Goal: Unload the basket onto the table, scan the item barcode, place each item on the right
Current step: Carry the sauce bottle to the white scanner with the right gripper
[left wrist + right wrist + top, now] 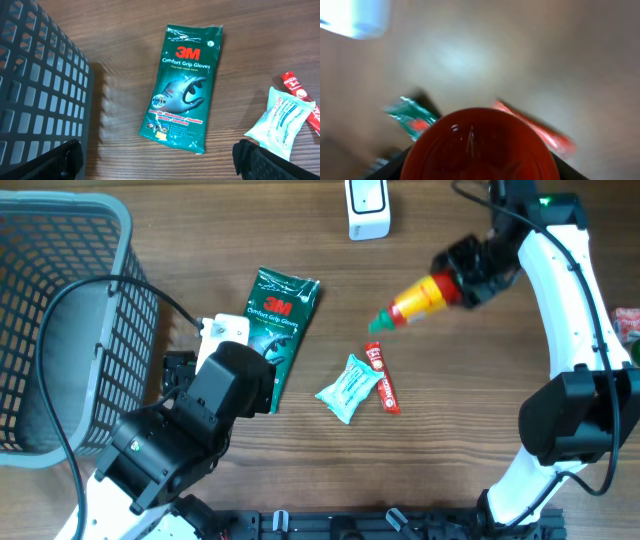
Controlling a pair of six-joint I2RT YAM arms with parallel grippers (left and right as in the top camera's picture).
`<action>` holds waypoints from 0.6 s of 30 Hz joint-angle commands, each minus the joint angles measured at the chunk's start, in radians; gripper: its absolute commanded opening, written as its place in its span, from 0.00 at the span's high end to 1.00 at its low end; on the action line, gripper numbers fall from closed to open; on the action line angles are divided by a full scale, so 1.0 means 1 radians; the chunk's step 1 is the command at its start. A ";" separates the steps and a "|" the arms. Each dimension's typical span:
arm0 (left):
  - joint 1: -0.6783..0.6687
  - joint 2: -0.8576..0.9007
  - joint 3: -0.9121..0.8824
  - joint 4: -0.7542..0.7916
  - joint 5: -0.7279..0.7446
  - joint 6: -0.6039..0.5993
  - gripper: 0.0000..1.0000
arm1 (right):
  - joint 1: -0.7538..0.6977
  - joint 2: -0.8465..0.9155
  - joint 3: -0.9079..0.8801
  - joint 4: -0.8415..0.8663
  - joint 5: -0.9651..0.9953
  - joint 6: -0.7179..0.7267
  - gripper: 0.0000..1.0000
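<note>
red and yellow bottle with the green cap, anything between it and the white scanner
Nothing visible: the red and yellow plastic bottle, held by the right gripper, has only bare wooden table between it and the white box-shaped scanner.

— How are the feeds looking?
— I see the overhead evenly lit and sharp, with soft shadows beside the basket (60, 220) on the bench (450, 460). Left wrist is crisp; I can read the glove packet (185, 85) print.
— Right wrist?
— Blurred throughout for me. The bottle (477, 145) fills the bottom, out of focus. Pale glare sits upper centre, blown-out white upper left.
</note>
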 commanded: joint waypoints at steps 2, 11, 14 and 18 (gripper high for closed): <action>0.002 -0.001 0.003 0.002 0.003 -0.017 0.00 | 0.002 -0.019 -0.048 0.242 -0.069 -0.043 0.62; 0.002 -0.001 0.003 0.002 0.003 -0.017 0.00 | 0.001 -0.017 -0.320 0.964 -0.330 0.003 0.60; 0.002 -0.001 0.003 0.002 0.003 -0.017 0.00 | 0.001 -0.016 -0.425 1.220 -0.337 0.077 0.56; 0.002 -0.001 0.003 0.002 0.003 -0.017 0.00 | 0.001 -0.008 -0.499 1.468 -0.324 0.156 0.50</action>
